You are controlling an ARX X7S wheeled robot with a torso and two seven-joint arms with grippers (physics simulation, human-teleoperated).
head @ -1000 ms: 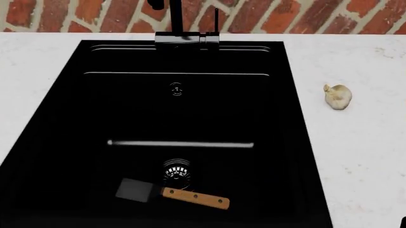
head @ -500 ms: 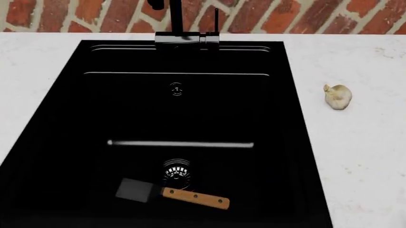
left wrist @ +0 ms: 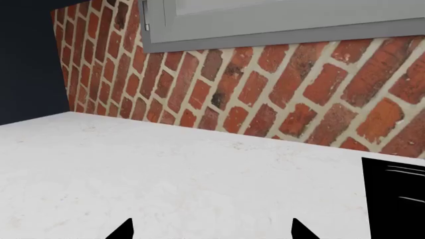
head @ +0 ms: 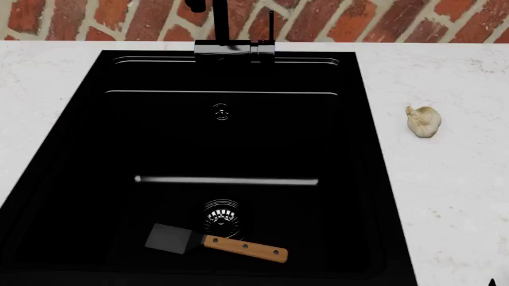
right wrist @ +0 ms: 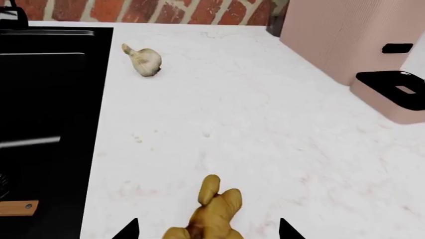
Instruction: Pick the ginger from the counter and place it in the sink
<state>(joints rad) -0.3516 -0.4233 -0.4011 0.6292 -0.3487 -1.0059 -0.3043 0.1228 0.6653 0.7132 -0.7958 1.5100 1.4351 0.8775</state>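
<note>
The knobby golden-brown ginger root (right wrist: 207,211) shows only in the right wrist view, lying on the white marble-look counter (right wrist: 252,124) near its front edge, between the spread fingertips of the right gripper (right wrist: 209,230) and untouched by them. The head view misses it, showing the matte black rectangular sink (head: 80,149) holding a wooden-handled black spatula (head: 213,241), and a pale cream garlic bulb (head: 423,121) toward the counter's right back. The left gripper (left wrist: 211,230) hangs spread over bare counter.

Knobby golden yellow-brown ginger root (right wrist: 211,211) lying flat on the white marble-look tabletop (right wrist: 265,129), near the large rectangular matte black sink (head: 223,149), not touching it
</note>
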